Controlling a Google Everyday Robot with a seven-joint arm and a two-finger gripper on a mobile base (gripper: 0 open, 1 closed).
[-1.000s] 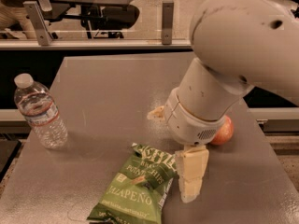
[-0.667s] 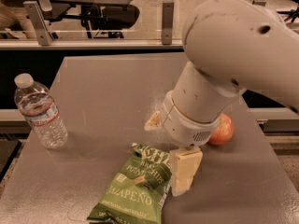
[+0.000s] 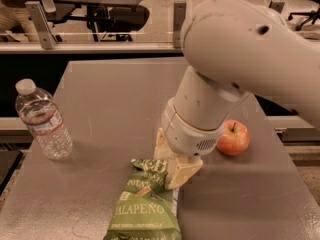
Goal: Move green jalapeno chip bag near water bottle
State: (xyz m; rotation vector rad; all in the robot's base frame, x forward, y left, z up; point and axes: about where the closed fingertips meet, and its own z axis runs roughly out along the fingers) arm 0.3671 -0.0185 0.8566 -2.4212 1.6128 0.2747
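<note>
The green jalapeno chip bag (image 3: pixel 145 206) lies flat at the table's front, lettering up. The water bottle (image 3: pixel 42 121) stands upright at the left edge, well apart from the bag. My gripper (image 3: pixel 171 159) hangs from the large white arm (image 3: pixel 240 69) right at the bag's top right corner. Its two pale fingers (image 3: pixel 182 170) are spread apart. One is at the bag's top edge and the other is just behind it. Nothing is held.
A red-yellow apple (image 3: pixel 233 138) sits on the grey table (image 3: pixel 115 94) right of the gripper, partly behind the arm. A railing with posts and office chairs stand beyond the table's far edge.
The arm and gripper have moved left and closer to the chip bag's top corner. The bag has shifted and turned a little; the bottle and apple have stayed in place.
</note>
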